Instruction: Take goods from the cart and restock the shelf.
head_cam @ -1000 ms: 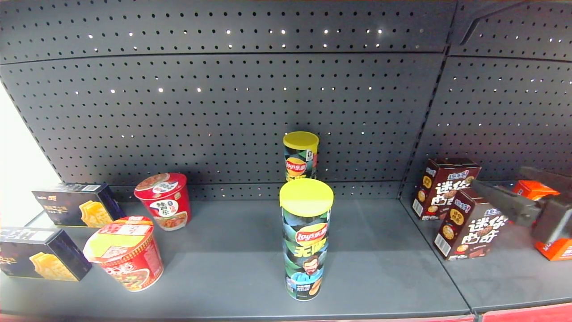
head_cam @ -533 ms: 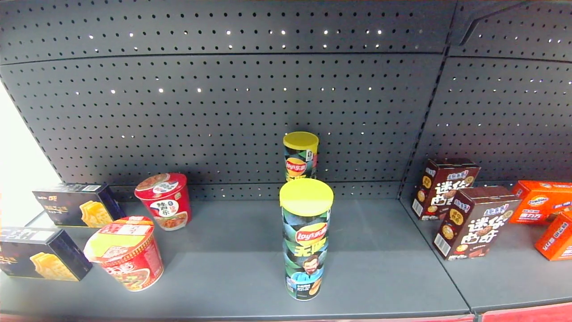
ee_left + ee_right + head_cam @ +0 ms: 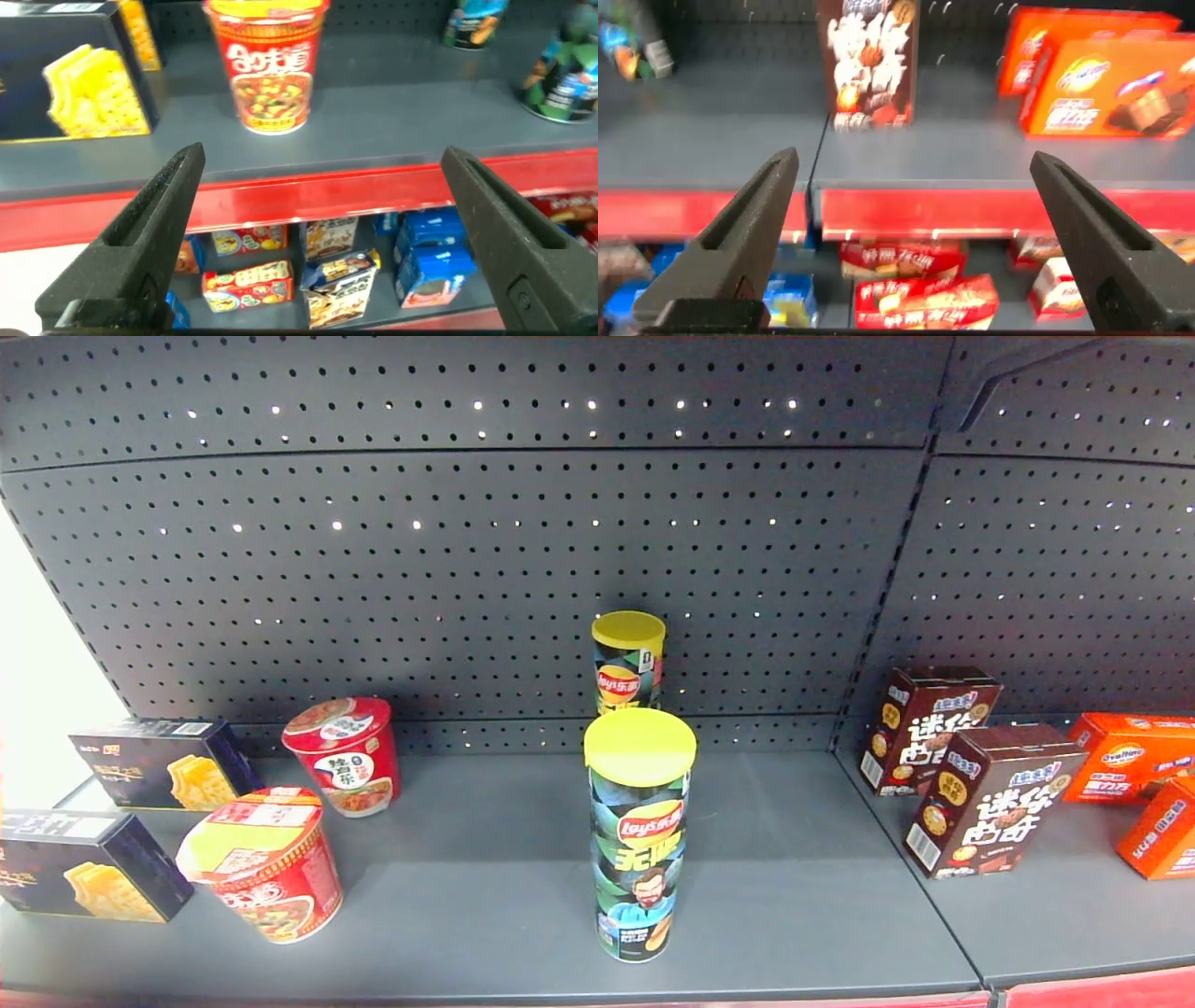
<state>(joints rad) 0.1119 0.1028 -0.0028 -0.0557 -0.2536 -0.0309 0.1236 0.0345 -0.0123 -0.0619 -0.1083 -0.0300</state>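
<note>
The left claw (image 3: 322, 154) and the right claw (image 3: 912, 157) are both apart and hold nothing, before the front edge of the shelf (image 3: 467, 859). The front can (image 3: 639, 840) and the back can (image 3: 628, 661) stand upright mid-shelf.

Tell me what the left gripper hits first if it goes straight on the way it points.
The left gripper, open, would most likely meet the red edge strip along the shelf front. If it clears that, the red noodle cup behind is next; depth is unclear.

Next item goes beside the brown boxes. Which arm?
Right, probably: the right gripper, open, faces the brown box; the left gripper, also open, faces the noodle cup.
</note>
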